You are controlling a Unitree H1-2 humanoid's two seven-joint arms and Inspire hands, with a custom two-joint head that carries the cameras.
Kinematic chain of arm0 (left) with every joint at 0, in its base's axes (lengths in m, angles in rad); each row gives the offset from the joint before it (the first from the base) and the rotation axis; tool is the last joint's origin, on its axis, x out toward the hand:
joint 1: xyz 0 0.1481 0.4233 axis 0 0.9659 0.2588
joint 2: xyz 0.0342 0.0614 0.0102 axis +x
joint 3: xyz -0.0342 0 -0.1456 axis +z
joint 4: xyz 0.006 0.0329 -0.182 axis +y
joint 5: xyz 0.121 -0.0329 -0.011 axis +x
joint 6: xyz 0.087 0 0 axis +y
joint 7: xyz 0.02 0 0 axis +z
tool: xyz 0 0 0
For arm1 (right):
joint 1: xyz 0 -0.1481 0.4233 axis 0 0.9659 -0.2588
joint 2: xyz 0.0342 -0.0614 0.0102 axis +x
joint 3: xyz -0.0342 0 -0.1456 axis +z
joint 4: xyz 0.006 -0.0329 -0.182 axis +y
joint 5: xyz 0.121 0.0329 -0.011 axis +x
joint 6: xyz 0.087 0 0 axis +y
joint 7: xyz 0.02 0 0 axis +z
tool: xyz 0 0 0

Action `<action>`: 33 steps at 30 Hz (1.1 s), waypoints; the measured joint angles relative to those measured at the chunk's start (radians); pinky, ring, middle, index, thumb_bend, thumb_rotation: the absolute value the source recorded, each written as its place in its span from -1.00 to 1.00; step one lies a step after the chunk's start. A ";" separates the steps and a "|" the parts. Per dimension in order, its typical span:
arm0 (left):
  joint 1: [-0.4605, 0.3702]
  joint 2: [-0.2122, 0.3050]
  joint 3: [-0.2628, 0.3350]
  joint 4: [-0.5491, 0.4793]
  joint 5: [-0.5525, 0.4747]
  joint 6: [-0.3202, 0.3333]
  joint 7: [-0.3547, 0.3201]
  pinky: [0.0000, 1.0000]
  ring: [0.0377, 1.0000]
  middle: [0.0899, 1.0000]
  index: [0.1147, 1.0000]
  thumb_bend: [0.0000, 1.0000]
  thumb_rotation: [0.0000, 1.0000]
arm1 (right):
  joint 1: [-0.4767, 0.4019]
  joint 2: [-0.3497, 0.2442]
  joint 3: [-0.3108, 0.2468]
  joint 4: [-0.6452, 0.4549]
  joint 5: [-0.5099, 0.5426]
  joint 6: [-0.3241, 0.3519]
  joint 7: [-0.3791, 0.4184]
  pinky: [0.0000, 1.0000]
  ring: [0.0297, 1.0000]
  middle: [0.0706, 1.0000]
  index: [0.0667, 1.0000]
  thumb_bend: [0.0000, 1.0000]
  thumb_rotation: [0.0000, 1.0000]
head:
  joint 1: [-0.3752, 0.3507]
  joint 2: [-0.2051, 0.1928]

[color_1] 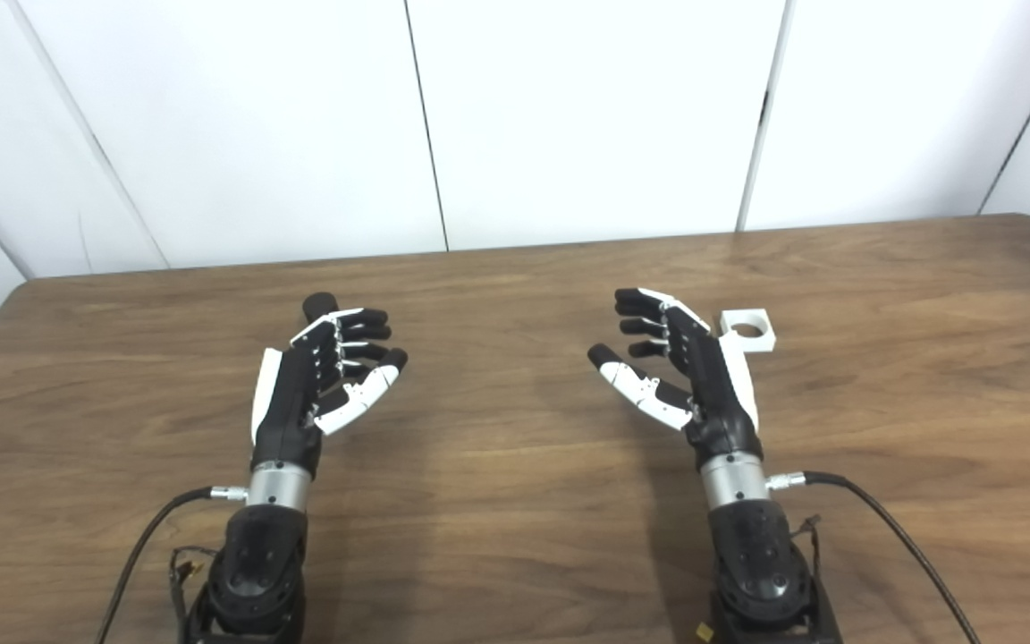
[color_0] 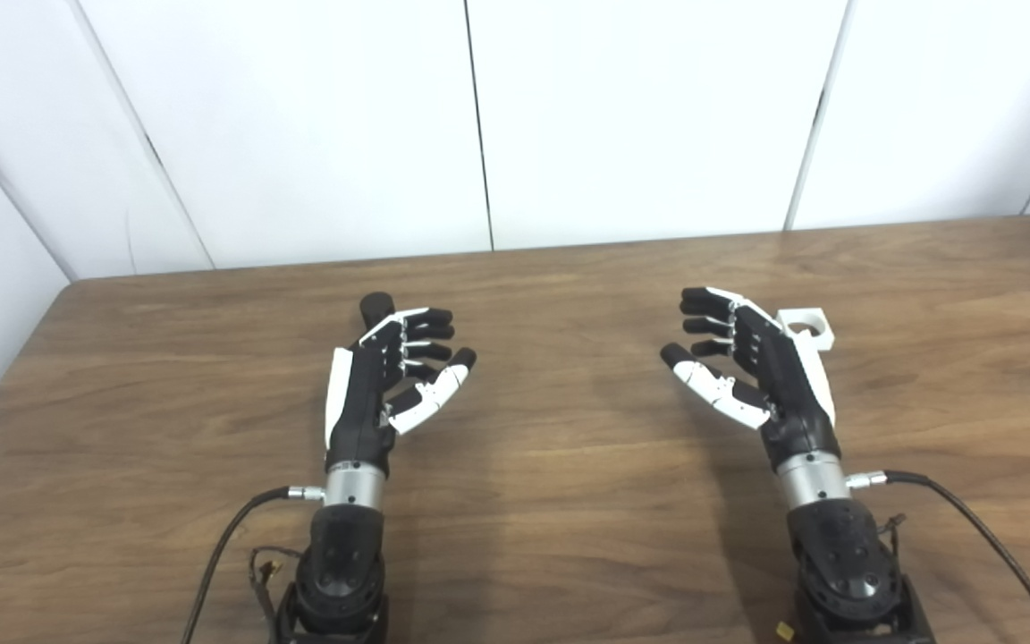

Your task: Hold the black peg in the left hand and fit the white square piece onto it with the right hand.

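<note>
The black peg (color_0: 375, 309) stands on the wooden table just behind my left hand (color_0: 390, 376), mostly hidden by the fingers; it also shows in the right eye view (color_1: 319, 306). My left hand is open and empty, palm turned inward. The white square piece (color_0: 808, 326) with a round hole lies on the table just behind and right of my right hand (color_0: 752, 362); it shows more fully in the right eye view (color_1: 747, 329). My right hand is open and empty, palm turned inward. Neither hand touches its object.
The wooden table (color_0: 551, 465) runs to a white panelled wall (color_0: 479, 125) at the back. Black cables (color_0: 971, 528) trail from both wrists along the table's front. The table's left edge and rounded back-right corner are in view.
</note>
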State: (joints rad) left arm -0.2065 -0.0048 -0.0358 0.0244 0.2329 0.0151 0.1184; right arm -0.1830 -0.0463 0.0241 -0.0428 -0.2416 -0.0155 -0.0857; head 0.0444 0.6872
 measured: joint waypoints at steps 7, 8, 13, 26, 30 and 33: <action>0.000 -0.009 -0.003 0.000 0.002 0.000 0.001 0.00 0.17 0.26 0.18 0.04 -0.62 | -0.002 -0.003 -0.004 0.000 0.009 0.000 0.002 0.26 0.43 0.46 0.45 0.10 -0.34 | 0.074 -0.002; 0.000 -0.011 -0.005 0.000 0.004 0.000 0.002 0.01 0.18 0.26 0.18 0.04 -0.61 | -0.002 -0.005 -0.004 -0.001 0.011 0.000 0.003 0.25 0.42 0.46 0.44 0.10 -0.35 | 0.093 -0.005; 0.000 -0.018 -0.023 0.000 0.018 -0.001 0.008 0.05 0.21 0.25 0.16 0.05 -0.61 | -0.002 -0.019 -0.018 -0.001 0.027 0.000 0.006 0.27 0.43 0.45 0.44 0.09 -0.38 | 0.161 -0.011; -0.007 -0.030 -0.034 0.017 0.038 -0.020 0.035 0.06 0.21 0.25 0.16 0.06 -0.62 | -0.003 -0.038 -0.023 0.000 0.030 0.000 0.004 0.24 0.41 0.44 0.43 0.08 -0.34 | 0.155 -0.014; -0.007 -0.029 -0.034 0.017 0.038 -0.020 0.034 0.05 0.21 0.25 0.16 0.07 -0.59 | -0.005 -0.038 -0.023 -0.001 0.030 0.001 0.004 0.26 0.41 0.45 0.44 0.09 -0.33 | 0.153 -0.011; -0.007 -0.029 -0.034 0.017 0.038 -0.020 0.034 0.05 0.21 0.25 0.16 0.08 -0.57 | -0.005 -0.038 -0.023 -0.002 0.030 0.002 0.005 0.27 0.42 0.44 0.43 0.09 -0.34 | 0.153 -0.009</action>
State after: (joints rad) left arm -0.2135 -0.0334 -0.0693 0.0412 0.2707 -0.0052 0.1528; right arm -0.1876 -0.0844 0.0008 -0.0453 -0.2114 -0.0132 -0.0811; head 0.1979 0.6780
